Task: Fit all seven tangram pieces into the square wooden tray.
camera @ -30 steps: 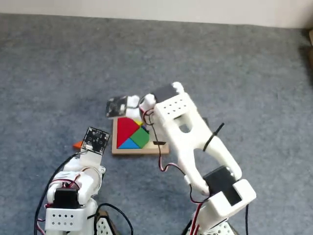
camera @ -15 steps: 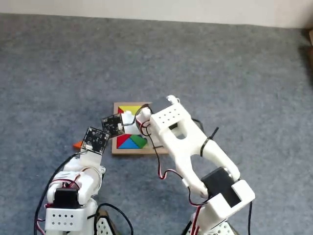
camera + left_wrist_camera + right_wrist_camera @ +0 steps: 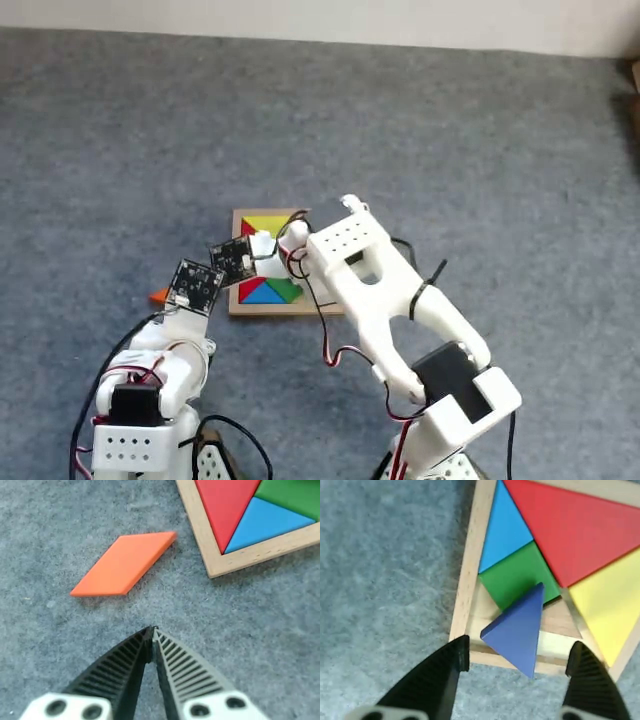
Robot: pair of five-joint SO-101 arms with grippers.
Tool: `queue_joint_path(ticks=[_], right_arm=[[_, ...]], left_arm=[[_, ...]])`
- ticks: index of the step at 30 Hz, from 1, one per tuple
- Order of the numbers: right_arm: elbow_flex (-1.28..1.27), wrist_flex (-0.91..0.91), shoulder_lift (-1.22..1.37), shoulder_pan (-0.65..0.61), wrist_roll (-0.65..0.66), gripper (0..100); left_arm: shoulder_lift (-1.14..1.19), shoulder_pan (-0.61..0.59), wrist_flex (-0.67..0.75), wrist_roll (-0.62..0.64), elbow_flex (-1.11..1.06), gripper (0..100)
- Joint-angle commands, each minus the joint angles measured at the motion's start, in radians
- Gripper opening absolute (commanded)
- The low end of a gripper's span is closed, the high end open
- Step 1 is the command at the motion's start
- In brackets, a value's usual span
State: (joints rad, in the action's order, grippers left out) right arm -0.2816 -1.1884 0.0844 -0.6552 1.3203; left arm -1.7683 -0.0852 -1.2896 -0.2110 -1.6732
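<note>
Grey carpet (image 3: 450,130) runs to a pale wall (image 3: 320,15) beyond the wooden tray (image 3: 280,308). Just outside the tray the orange parallelogram (image 3: 122,562) lies flat, long axis aimed at the tray's rim. The dark blue triangle (image 3: 517,630) tilts across that rim, tip on the green piece (image 3: 512,577). The right gripper (image 3: 520,652), arm bent over the tray, holds its jaws wide astride it. The left gripper (image 3: 152,632), jaws closed, hovers beside the tray.

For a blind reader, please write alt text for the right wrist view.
A dark blue triangle lies crooked in a bare corner of the wooden tray, its tip over the green piece and one corner over the rim, between the open fingers of the right tool. The red triangle, yellow triangle and light blue triangle lie flat beside it.
</note>
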Motion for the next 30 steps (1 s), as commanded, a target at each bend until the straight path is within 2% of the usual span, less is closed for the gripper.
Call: queue_joint_path(ticks=[1,5,8,13,16,19,25,30], right_arm=[[0.015,-0.013,-0.059,0.051,-0.043,26.8],[0.068,-0.007,-0.058,0.082,-0.160,11.8],[0.131,-0.005,-0.054,0.096,-0.327,1.5],[0.188,-0.002,-0.051,0.094,-0.646,0.8],[0.185,0.074,-0.051,0.087,-0.836,0.8],[0.134,0.136,-0.038,0.076,-0.962,0.8],[0.039,0.266,0.010,0.039,-1.014,0.8],[-0.033,0.265,0.019,-0.015,-1.010,0.8]], left_arm=[[-0.048,0.015,-0.003,0.008,-0.024,3],[-0.048,0.015,-0.003,0.008,-0.024,3],[-0.048,0.015,-0.003,0.008,-0.024,3],[-0.048,0.015,-0.003,0.008,-0.024,3],[-0.048,0.015,-0.003,0.008,-0.024,3],[-0.048,0.015,-0.003,0.008,-0.024,3],[-0.048,0.015,-0.003,0.008,-0.024,3],[-0.048,0.015,-0.003,0.008,-0.024,3]])
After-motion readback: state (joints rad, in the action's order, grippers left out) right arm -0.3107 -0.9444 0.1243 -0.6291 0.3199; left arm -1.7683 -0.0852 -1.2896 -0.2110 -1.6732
